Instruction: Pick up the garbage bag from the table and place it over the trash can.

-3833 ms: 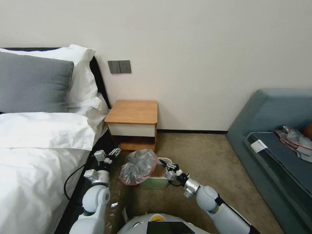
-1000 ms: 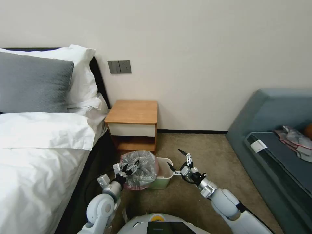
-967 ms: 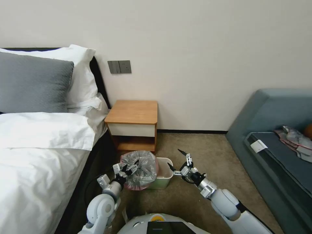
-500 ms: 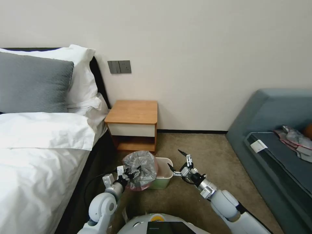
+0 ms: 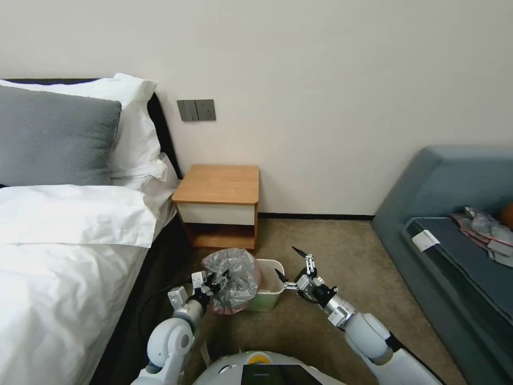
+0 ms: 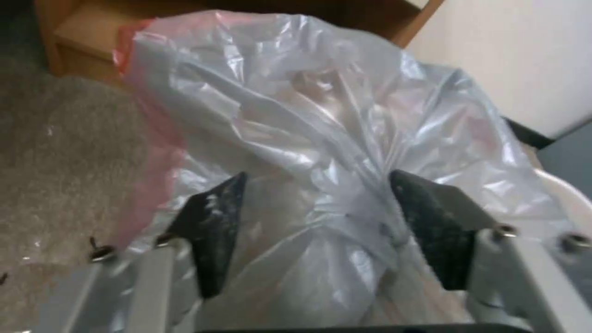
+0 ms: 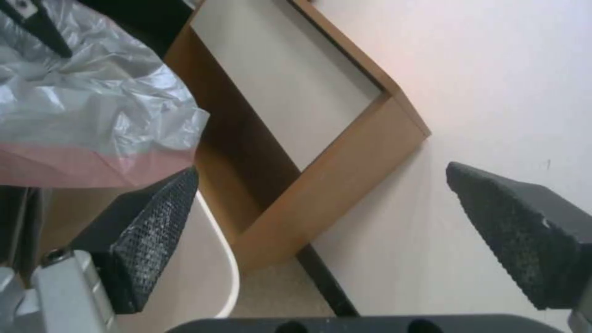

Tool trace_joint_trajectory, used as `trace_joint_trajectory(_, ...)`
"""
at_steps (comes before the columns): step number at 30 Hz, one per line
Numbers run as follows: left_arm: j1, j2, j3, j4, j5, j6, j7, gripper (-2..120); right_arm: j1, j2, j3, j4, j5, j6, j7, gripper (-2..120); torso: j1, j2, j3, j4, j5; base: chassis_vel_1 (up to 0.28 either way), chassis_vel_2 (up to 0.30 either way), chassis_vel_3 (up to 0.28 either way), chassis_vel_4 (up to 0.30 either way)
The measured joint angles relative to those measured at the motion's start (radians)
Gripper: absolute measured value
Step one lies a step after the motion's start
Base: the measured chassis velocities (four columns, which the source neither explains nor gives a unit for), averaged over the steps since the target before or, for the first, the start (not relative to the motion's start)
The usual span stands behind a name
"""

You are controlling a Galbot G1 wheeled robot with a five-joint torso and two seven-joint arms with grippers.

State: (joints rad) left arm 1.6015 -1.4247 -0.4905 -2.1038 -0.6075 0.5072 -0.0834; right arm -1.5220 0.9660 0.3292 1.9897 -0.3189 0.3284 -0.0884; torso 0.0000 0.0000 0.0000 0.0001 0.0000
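Observation:
The garbage bag point(image 5: 232, 277) stands puffed up over the left side of the trash can point(image 5: 270, 293), on the carpet in front of the table point(image 5: 219, 184). My left gripper point(image 5: 218, 279) is pushed into the bag from the near left. In the left wrist view its fingers point(image 6: 210, 226) are apart, with crumpled folds of the garbage bag point(image 6: 308, 120) bulging between them. My right gripper point(image 5: 286, 262) is wide open just right of the can, holding nothing. The right wrist view shows the right gripper point(image 7: 321, 170), the can's rim point(image 7: 228, 263), the bag's pink edge point(image 7: 92, 162) and the table point(image 7: 345, 152).
The bed point(image 5: 64, 256) lies close on the left, with a black cable point(image 5: 147, 307) beside it. A blue-grey sofa point(image 5: 459, 214) on the right carries a plastic pile point(image 5: 486, 227). Bare carpet point(image 5: 331, 246) spreads between can and sofa. The wall is behind the table.
The left gripper came from beside the bed to the bag and has nudged it slightly right. The right gripper drew back from the can and opened wide.

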Motion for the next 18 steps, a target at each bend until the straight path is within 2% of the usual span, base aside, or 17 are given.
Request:
trace_joint_trajectory(6,-0.012,0.003,0.000,0.019,0.011,0.009,0.001,50,0.001,-0.004,0.002,0.001,0.000,-0.002,0.000,100,0.000,0.000,0.000,-0.0001,-0.0001,0.000,0.000,0.000,0.000)
trace_joint_trajectory(10,-0.015,-0.002,0.001,0.029,0.011,0.021,0.009,30,-0.005,0.000,0.006,0.000,-0.002,0.000,0.000,100,0.000,0.000,0.000,-0.0001,0.0000,0.000,0.000,0.000,0.000)
trace_joint_trajectory(12,-0.016,-0.003,0.002,0.032,0.011,0.024,0.011,27,-0.006,0.001,0.006,0.000,-0.003,0.000,0.000,100,0.000,0.000,0.000,-0.0001,0.0000,0.000,0.000,0.000,0.000)
trace_joint_trajectory(15,-0.017,-0.006,0.005,0.037,0.016,0.027,0.016,13,-0.005,0.002,0.006,0.002,-0.003,0.000,0.000,100,0.000,0.000,0.000,0.0000,0.0001,0.000,0.000,0.000,0.000)
trace_joint_trajectory(18,-0.017,-0.008,0.006,0.038,0.022,0.027,0.017,11,-0.005,-0.001,0.006,0.003,-0.003,0.000,0.000,100,0.000,0.000,0.000,-0.0001,0.0001,0.000,0.000,0.000,0.000)
